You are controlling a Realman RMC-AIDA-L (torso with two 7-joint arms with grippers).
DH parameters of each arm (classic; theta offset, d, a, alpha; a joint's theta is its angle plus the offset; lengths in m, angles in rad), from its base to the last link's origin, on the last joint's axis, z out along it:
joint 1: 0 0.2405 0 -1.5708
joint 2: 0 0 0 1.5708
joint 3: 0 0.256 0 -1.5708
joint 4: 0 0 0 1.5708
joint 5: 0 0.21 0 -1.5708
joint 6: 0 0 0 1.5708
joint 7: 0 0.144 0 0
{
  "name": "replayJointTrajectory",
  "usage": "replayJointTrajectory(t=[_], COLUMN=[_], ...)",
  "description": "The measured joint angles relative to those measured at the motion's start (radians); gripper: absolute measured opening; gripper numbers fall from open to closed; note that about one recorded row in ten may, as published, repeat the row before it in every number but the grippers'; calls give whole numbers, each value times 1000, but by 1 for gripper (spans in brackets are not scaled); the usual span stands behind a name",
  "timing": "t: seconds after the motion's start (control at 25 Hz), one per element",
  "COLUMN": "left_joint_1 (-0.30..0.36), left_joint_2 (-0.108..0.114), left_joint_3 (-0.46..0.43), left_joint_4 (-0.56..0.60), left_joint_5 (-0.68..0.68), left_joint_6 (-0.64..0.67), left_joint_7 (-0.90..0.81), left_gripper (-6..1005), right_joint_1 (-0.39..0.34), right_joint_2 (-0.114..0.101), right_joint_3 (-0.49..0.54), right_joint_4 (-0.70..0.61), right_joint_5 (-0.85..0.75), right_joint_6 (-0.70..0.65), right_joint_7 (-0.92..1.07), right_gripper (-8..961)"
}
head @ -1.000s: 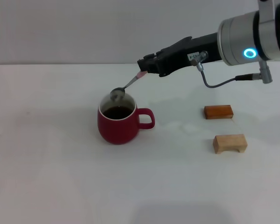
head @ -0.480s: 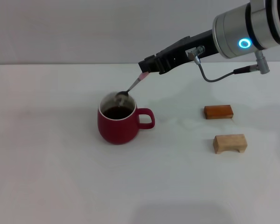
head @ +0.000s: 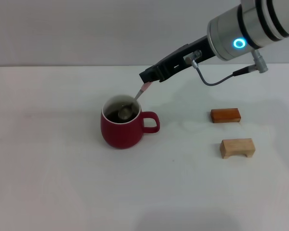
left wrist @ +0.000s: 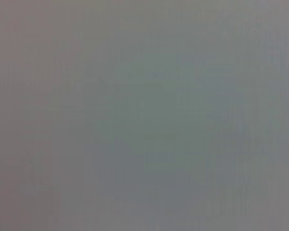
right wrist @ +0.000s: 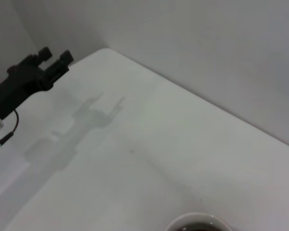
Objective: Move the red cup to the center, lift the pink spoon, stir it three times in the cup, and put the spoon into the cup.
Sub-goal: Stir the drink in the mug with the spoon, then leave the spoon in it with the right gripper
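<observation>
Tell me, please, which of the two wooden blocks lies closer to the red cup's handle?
The orange-brown block, the flat, darker one farther from the robot. The tan wooden block, paler with a notch underneath, lies nearer the robot and farther from the red cup.

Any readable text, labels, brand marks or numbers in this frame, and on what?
None can be read.
The red cup, the pink spoon and the two wooden blocks carry no lettering.
The right arm shows only a glowing blue ring, a light and no character.
The left wrist view shows only blank grey.
</observation>
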Motion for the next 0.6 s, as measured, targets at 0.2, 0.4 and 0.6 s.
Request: replayJointTrajectory(t=[0.2,0.4,0.6], left_joint_1=[2,2,2], left_joint_2=[0,0,0], left_joint_3=[0,0,0], left_joint_4=[0,1,2], left_joint_5=[0,0,0], left_joint_6=[5,6,6], left_joint_7=[-5,-7,-8], left_gripper=[675,675,675], right_joint_1=[54,115,147], right_joint_2=[-3,-7,-9], right_joint_3=[2,4,14], right_joint_4=[-71,-157,-209], right_joint_5=[-17,-36,-53], right_joint_6=[1,-12,-25], right_joint_7=[-17,-43,-62], right_gripper=[138,138,137])
